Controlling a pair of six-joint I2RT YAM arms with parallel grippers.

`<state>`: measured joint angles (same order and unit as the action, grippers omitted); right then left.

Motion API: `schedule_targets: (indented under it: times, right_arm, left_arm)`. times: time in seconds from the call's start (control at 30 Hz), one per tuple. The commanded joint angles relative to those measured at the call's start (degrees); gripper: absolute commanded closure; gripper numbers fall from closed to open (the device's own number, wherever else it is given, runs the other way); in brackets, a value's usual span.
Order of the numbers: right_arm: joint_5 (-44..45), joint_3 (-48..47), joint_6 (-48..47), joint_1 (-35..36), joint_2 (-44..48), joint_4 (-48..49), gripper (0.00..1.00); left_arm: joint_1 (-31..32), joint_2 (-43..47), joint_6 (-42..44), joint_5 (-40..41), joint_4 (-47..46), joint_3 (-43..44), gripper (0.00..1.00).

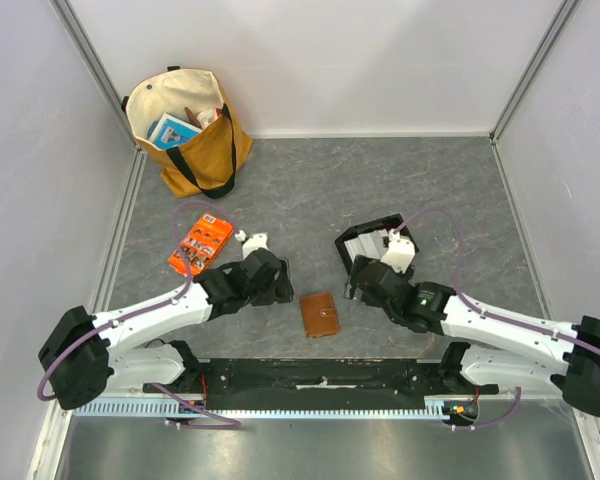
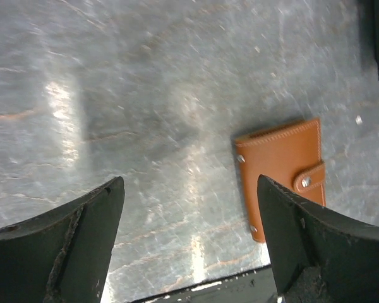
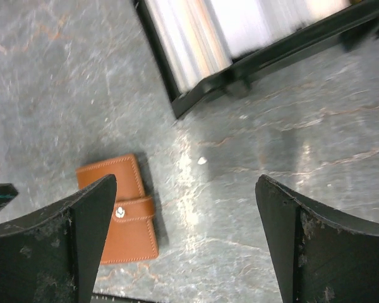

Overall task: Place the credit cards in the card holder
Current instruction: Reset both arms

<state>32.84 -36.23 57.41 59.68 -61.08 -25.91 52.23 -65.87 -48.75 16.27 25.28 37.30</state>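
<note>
Grippers first: my left gripper [image 2: 189, 252] is spread wide with nothing between the fingers. My right gripper [image 3: 183, 246] is the same, wide and empty. Both hang low over the table [image 1: 310, 180].

The card holder [image 1: 320, 315] lies flat on the table between the two grippers, folded shut, with its strap [image 2: 308, 178] snapped across the front. The credit cards [image 1: 365, 243] sit in the black tray [image 1: 342, 248] just beyond my right gripper, near the holder but apart from it.

Handling, as I judge it:
- The holder looks light, leather over stiffer panels, and likely to skate on this smooth top if nudged.
- I would pinch it across the short sides, clear of the strap. The snap must come undone before anything goes in, which probably takes one gripper to pin and one to lift.
- The cards look thin, stiff and slick. I would take one by its long edges where it stands proud of the stack, not flat from above.

Views:
- The top view gives the whole layout, plus an orange packet [image 1: 200, 246] and a tote bag [image 1: 185, 125] at far left that neither wrist view catches.
- The left wrist view shows the holder's stitching and rivets sharply, but only a corner of the tray.
- The right wrist view shows the cards as blurred pale bands; I cannot count them.
</note>
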Motion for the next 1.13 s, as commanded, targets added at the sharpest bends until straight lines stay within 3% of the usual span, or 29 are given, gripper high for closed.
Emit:
schedule_targets:
  times: [0.0, 0.13, 0.27, 0.5, 0.67, 0.87, 1.0, 1.1]
  right_arm:
    - [4.6, 0.19, 0.43, -4.99, 4.55, -3.79, 0.02]
    - [3.55, -0.24, -3.17, -13.69, 8.95, -4.15, 0.02]
    - [0.22, -2.79, -9.05, -25.46, 10.28, -3.97, 0.02]
    - [1.43, -6.05, -17.23, -39.63, 9.66, -1.87, 0.02]
    - [9.42, -0.26, -25.84, -40.43, 12.21, 11.46, 0.02]
    - [18.48, 5.98, -35.15, -40.78, 7.04, 27.99, 0.02]
    - [18.58, 9.15, -39.55, -43.06, 3.52, 36.25, 0.02]
    - [12.44, 13.1, -39.84, -49.37, 2.46, 42.25, 0.02]
  left_arm:
    - [-7.64, 1.17, 2.77, 0.18, 3.55, 2.35, 0.09]
    - [-20.46, 7.58, 7.08, -5.36, 3.02, 0.5, 0.08]
    - [-28.31, 13.47, 10.08, -7.49, 4.25, 0.84, 0.07]
    - [-28.58, 16.21, 9.02, -8.36, 3.03, 0.14, 0.07]
    - [-28.67, 16.47, 9.64, -5.12, 2.67, -0.3, 0.06]
    - [-28.58, 15.68, 9.11, -2.74, 1.7, 0.49, 0.06]
    - [-28.58, 14.89, 10.07, -0.89, 0.92, 0.41, 0.06]
    - [-28.58, 15.24, 10.17, 2.26, 0.3, 0.76, 0.06]
